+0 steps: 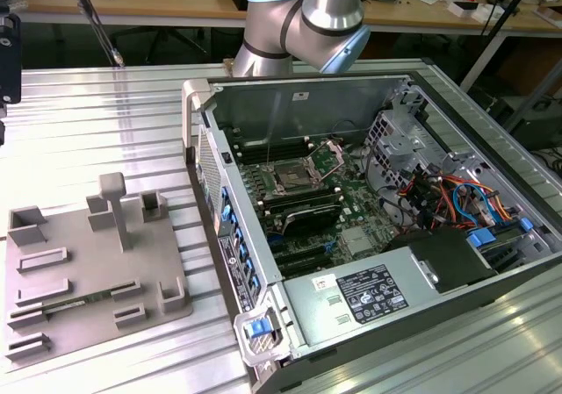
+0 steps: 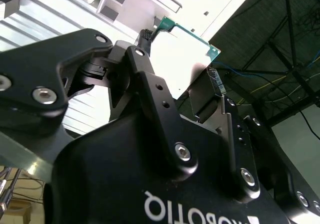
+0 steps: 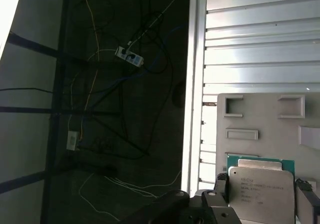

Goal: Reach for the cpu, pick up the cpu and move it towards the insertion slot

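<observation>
My gripper (image 3: 262,198) is clamped on the cpu (image 3: 260,176) by two opposite edges, above the fixture (image 3: 265,119) near the table (image 3: 250,34) edge. On so thin a grip, I judge a jolt could tilt or drop it short of the slot (image 1: 290,180).

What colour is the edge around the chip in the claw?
Green, a thin rim round the cpu, clearest in the first wrist view.

Pretty dull silvery metal lid on the cpu (image 3: 260,191), matt grey plastic fixture (image 1: 79,262), shiny ribbed metal table (image 1: 105,122), satin black gripper (image 2: 180,59).
</observation>
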{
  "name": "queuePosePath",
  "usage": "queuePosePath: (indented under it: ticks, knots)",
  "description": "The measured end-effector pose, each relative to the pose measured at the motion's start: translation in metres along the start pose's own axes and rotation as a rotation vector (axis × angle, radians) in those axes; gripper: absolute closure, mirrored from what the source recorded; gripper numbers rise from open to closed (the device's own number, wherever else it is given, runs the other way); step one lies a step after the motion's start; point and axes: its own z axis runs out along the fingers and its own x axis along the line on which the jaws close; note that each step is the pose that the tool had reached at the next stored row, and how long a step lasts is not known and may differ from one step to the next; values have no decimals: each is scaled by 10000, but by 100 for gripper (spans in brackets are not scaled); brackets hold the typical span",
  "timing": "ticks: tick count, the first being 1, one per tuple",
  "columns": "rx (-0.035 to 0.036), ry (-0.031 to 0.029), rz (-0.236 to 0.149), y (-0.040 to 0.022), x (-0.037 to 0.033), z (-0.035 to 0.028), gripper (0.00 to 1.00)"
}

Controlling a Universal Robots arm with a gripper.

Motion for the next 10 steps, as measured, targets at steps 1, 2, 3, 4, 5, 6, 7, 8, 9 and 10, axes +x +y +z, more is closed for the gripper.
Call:
queuePosePath:
  ticks: [1, 2, 3, 4, 5, 6, 7, 8, 9, 10]
  knots:
    - [0, 0, 0, 1, 0, -9, 45]
    - [1, 0, 1, 1, 0, -20, 45]
    - [1, 1, 1, 2, 0, -34, 45]
    - [1, 0, 1, 3, 0, -48, 45]
    - [0, -1, 0, 4, 1, -63, 45]
    - [0, -1, 1, 5, 1, -79, 45]
    - [0, -1, 1, 7, 1, -100, 45]
    - [1, 0, 0, 8, 1, -117, 45]
    - [0, -1, 0, 9, 1, -147, 45]
    - [0, -1, 0, 10, 1, -157, 45]
